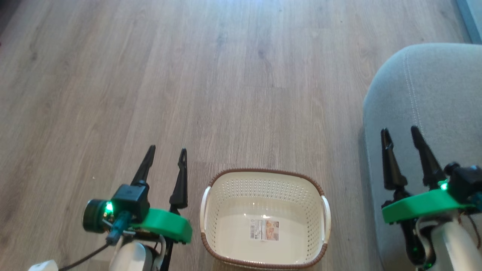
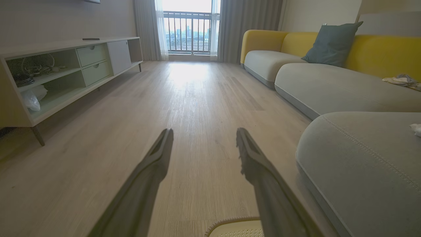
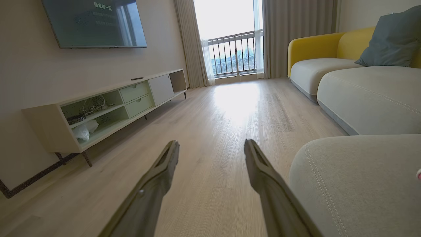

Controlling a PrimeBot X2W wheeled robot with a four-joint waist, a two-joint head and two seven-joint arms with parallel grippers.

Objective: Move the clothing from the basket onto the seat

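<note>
The basket sits on the floor at bottom centre of the head view, its long axis running left to right with a white handle at each end. The left claw, lower left just beside it, and the right claw, lower right over the seat, both stand wide, pointing up the frame.

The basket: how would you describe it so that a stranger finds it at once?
Start at the wooden floor in the head view and go to its lower middle, just left of the big grey seat. There stands the basket, between the left gripper and the right gripper. It alone is cream and perforated, with a brown rim, white handles and a label sticker inside.
</note>
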